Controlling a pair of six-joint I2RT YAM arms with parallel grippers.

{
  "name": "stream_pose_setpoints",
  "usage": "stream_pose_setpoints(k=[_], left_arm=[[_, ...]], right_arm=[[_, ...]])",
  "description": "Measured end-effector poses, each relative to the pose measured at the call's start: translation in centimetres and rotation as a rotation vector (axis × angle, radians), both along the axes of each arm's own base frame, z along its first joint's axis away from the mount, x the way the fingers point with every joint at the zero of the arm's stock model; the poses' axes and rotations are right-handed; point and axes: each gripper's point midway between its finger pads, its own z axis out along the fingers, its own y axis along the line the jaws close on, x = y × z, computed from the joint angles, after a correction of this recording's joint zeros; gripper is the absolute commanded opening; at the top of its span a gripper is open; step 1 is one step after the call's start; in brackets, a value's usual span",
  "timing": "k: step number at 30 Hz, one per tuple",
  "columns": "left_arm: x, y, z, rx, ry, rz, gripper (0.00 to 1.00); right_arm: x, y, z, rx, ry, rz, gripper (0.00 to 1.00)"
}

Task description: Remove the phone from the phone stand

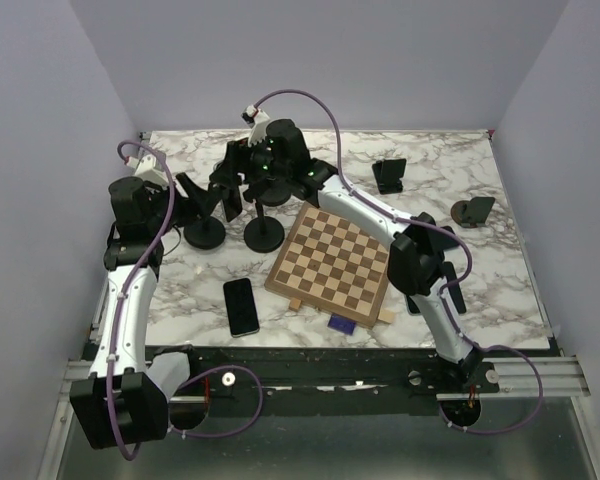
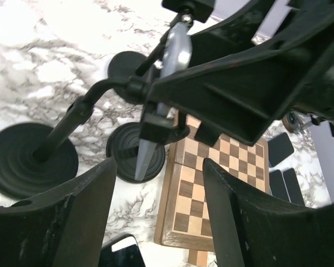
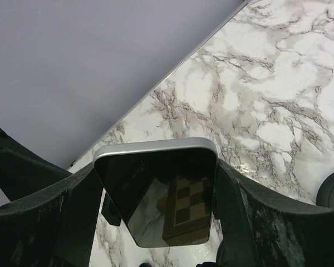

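Right wrist view, phone (image 3: 158, 189) being clamped in right gripper (image 3: 160, 214), its arm (image 1: 365, 207) being stretched over chessboard (image 1: 330, 262), left gripper (image 2: 158, 206) being held wide beside phone stand (image 2: 72, 119).

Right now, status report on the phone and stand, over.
Right tool shut on phone. Left tool open, empty. Phone not yet out of stand. Chessboard alongside, not in the way.

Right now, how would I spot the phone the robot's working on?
Find the chessboard. Left of its far corner, among round-based stands, the right end effector holds an upright phone. Its silver edge and upright pose set it apart from the phone lying flat near the front edge.
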Motion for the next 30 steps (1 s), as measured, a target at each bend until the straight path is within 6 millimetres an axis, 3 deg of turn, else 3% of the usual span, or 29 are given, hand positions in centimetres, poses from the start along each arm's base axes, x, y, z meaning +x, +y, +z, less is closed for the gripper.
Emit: stream_pose_setpoints(k=[5,9,13,19,26,30], left_arm=[[1.0,-1.3,1.7,0.053,-0.048,-0.066,0.65],[1.7,-1.8,1.1,0.076,-0.030,-0.091,0.50],[1.9,-1.8,-0.2,0.091,0.002,-0.101,0.48],[1.9,-2.0,-0.3,0.113,-0.004,-0.110,0.49],[2.1,-1.9,-0.4,0.117,-0.009,-0.107,0.34],[2.2,-1.9,-0.4,0.124,-0.013,-0.109,0.34]], right_arm=[[-0.3,0.0,0.0,0.008,0.015,0.024,0.01],[-0.7,0.1,0.1,0.014,0.026,0.043,0.01],[-0.9,0.2,0.1,0.019,0.037,0.051,0.01],[-1.1,0.2,0.2,0.025,0.049,0.059,0.01],[-1.1,0.3,0.1,0.029,0.060,0.059,0.01],[-1.0,0.3,0.1,0.029,0.061,0.052,0.01]])
